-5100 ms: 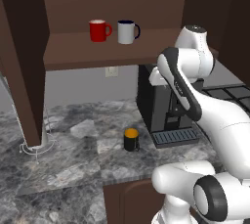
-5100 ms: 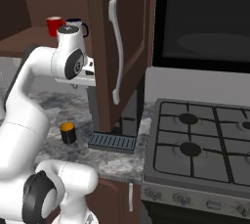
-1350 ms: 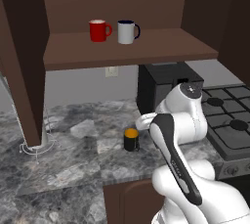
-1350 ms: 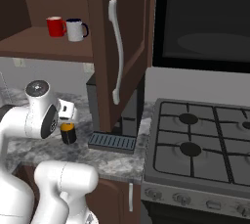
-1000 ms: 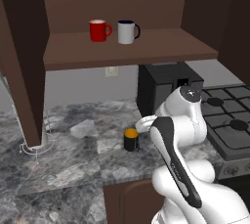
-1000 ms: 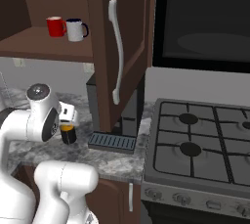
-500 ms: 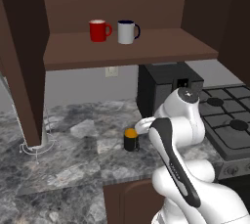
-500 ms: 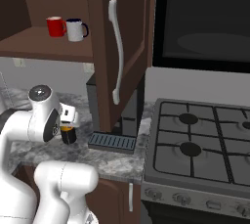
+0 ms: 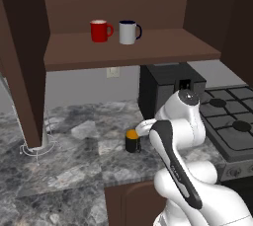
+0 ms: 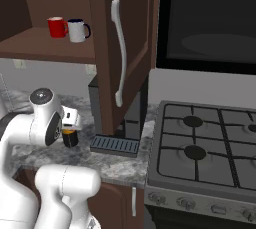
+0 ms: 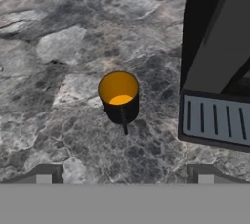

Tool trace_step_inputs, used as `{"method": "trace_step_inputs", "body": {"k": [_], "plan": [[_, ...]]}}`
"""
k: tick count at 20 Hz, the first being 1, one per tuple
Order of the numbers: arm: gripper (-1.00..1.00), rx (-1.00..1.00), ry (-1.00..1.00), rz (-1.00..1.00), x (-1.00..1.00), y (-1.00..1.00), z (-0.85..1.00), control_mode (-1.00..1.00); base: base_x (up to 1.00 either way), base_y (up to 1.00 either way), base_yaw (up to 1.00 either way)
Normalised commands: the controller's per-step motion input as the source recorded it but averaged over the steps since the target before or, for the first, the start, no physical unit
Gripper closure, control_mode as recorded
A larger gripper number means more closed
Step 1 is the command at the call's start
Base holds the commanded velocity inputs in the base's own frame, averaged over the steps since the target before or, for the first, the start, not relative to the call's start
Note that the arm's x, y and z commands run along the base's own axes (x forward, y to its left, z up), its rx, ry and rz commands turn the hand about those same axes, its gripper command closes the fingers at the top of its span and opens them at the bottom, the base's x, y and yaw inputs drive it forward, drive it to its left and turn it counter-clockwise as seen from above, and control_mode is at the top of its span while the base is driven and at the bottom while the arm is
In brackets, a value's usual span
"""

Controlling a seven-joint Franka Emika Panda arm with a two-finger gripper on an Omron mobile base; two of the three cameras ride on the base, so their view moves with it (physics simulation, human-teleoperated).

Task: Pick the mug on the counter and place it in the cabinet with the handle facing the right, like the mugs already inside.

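The grey marbled bench (image 11: 58,47) is lying under the fingers (image 11: 125,175), which are standing wide open, holding nothing. The black mug (image 11: 119,96) is sitting upright ahead between them, the black coffee machine (image 11: 215,61) beside it. No writing is readable.

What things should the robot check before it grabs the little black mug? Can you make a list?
1. The mug stands upright on the counter: ok.
2. Fingers are spread wide with nothing between them: ok.
3. The gripper is lined up over the mug: ok, the mug sits roughly midway between the tips.
4. The gripper is low enough to close on it: not ok, the mug is apart from the tips.
5. The coffee machine beside the mug leaves room: ok.
6. Shelf space in the cabinet next to the white mug: ok.
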Motion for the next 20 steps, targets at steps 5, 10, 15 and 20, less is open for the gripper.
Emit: {"method": "trace_step_inputs", "body": {"k": [5,10,15,20], "plan": [[-1.00,0.00,-0.09,0.01,0.04,0.00,-0.28,-1.00,0.00,0.00,0.00],[-1.00,0.01,-0.06,0.01,0.09,0.00,-0.31,-1.00,0.00,0.00,0.00],[-1.00,0.01,-0.01,0.00,0.07,0.00,-0.25,-1.00,0.00,0.00,0.00],[-1.00,0.01,0.00,0.00,0.04,0.02,-0.18,-1.00,0.00,0.00,0.00]]}}
